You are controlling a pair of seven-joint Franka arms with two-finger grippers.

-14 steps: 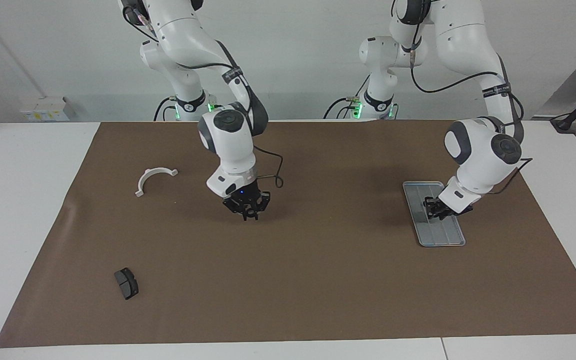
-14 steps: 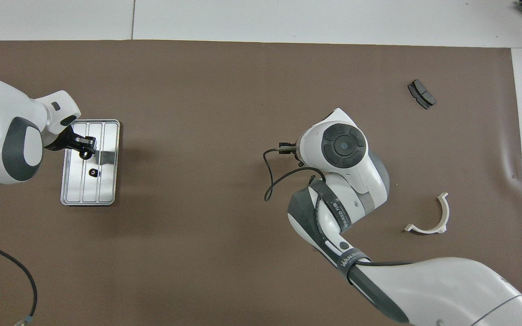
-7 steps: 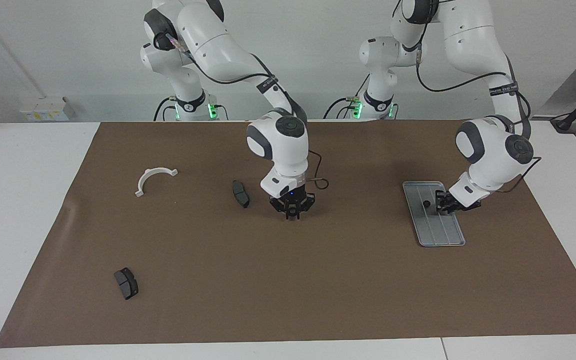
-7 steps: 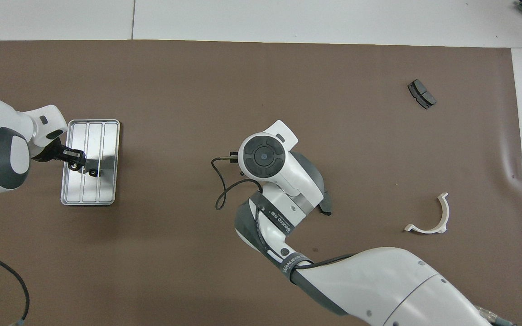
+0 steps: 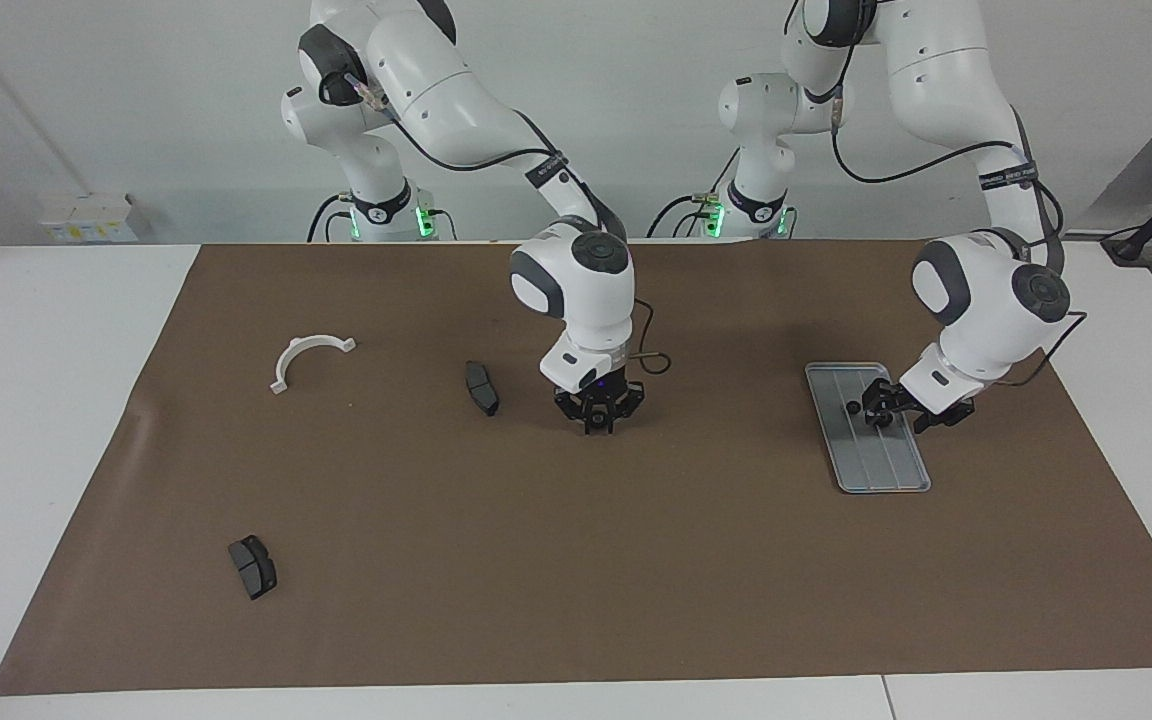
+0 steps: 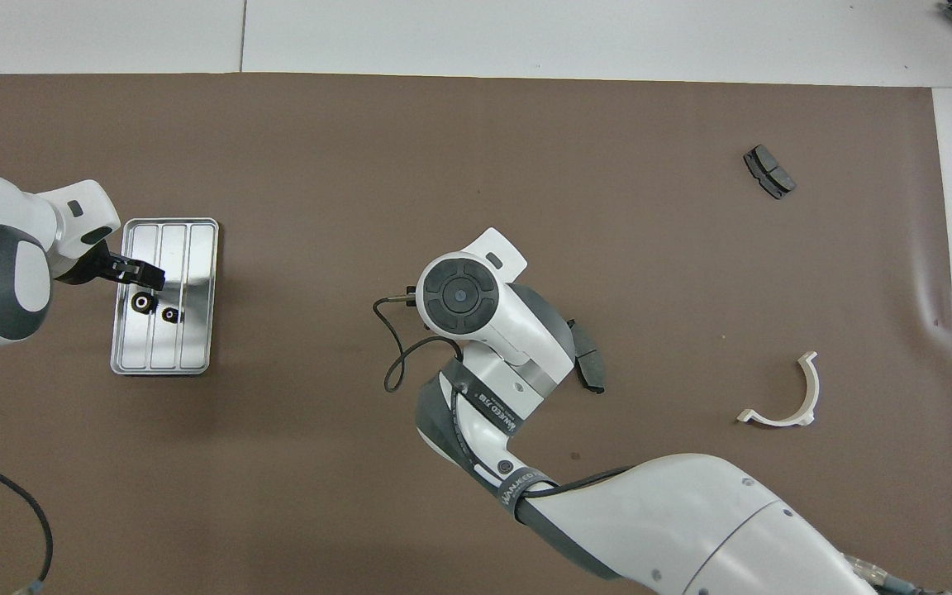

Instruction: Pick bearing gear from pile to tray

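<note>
Logging left gripper [image 6: 139, 271] low over the tray [image 6: 195, 330], about midway along it; gripping nothing visible, apart or together – cannot tell. Logging right gripper [image 5: 599, 415] pointing straight down, low over mid-mat, just beside one pad; state also cannot tell, wrist hiding it from above, nothing visibly held.

Judging step: drop-off at the tray probably finishing on the left arm, right arm either fetching or bringing the next ring. Judging next move: lifting the left gripper straight up to avoid nudging the two rings; needing a fine, centred pinch for anything that small.

Running down by size:
- Covering most of the table: brown mat [image 5: 636, 580], matte, flat, slightly wrinkled at the right arm's end.
- Sitting toward the left arm's end: the tray, silver-grey metal, shiny, rounded corners, raised rim, lengthwise ridges.
- Lying toward the right arm's end: white half-ring bracket [image 5: 294, 352], smooth plastic look, small tabs at both ends.
- Lying flat: two dark grey curved pads, dull finish, one [image 5: 481, 388] mid-table, the other [image 5: 253, 566] farther from the robots.
- Resting in the tray, near each other, not touching: two tiny black rings [image 6: 142, 302] [image 6: 169, 314].
- Finding no loose rings on the mat.
</note>
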